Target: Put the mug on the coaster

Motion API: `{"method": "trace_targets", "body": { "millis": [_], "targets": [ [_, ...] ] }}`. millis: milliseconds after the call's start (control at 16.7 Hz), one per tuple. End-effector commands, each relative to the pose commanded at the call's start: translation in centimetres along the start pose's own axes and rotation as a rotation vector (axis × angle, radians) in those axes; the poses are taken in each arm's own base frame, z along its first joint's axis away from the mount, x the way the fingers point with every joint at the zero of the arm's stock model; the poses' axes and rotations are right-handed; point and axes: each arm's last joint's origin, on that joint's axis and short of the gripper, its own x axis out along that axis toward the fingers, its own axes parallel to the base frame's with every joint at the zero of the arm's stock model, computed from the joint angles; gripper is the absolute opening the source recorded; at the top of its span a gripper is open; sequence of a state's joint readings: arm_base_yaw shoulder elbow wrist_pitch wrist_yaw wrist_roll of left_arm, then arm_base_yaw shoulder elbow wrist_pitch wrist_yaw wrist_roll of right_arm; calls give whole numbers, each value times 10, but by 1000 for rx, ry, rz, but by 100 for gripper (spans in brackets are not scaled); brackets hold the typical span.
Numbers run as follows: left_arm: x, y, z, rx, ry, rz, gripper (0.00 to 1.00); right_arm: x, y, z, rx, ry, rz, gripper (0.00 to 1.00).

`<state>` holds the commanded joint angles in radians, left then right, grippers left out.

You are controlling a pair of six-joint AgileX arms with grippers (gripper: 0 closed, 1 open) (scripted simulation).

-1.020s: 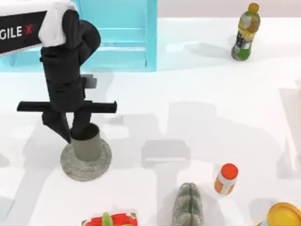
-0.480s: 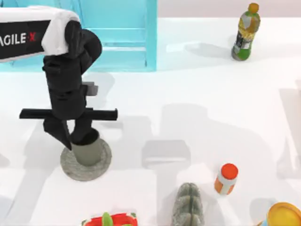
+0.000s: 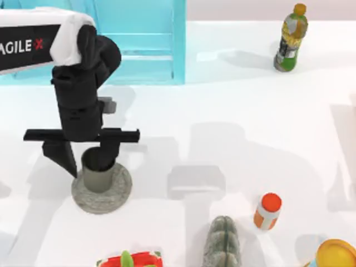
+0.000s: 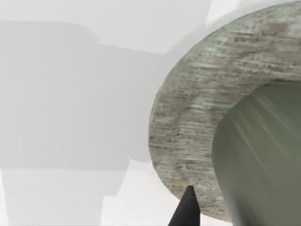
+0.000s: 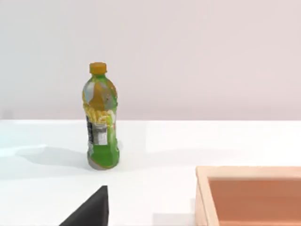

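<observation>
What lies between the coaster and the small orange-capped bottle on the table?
In the top view, only bare white table separates the coaster from the orange-capped bottle.

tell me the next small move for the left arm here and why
Probably lift the left gripper straight up, clear of the mug. The mug already stands upright on the coaster, and the fingers look spread, one outside the wall and one at the rim, so the release seems done. The right arm is parked.

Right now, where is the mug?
In the top view the mug stands upright on the coaster at the table's left, under the left hand, whose fingers straddle its rim.
</observation>
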<state>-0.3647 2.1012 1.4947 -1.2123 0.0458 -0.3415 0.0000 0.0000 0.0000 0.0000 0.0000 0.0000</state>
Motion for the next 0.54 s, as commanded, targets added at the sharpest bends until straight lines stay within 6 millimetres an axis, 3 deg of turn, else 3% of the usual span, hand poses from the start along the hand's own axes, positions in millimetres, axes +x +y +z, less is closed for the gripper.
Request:
{"method": "trace_targets", "body": {
  "millis": [180, 540],
  "targets": [
    [0, 0, 0, 0, 0, 0, 98, 0, 0, 0, 0, 0, 0, 100],
    [0, 0, 0, 0, 0, 0, 100, 0, 0, 0, 0, 0, 0, 100]
  ]
}}
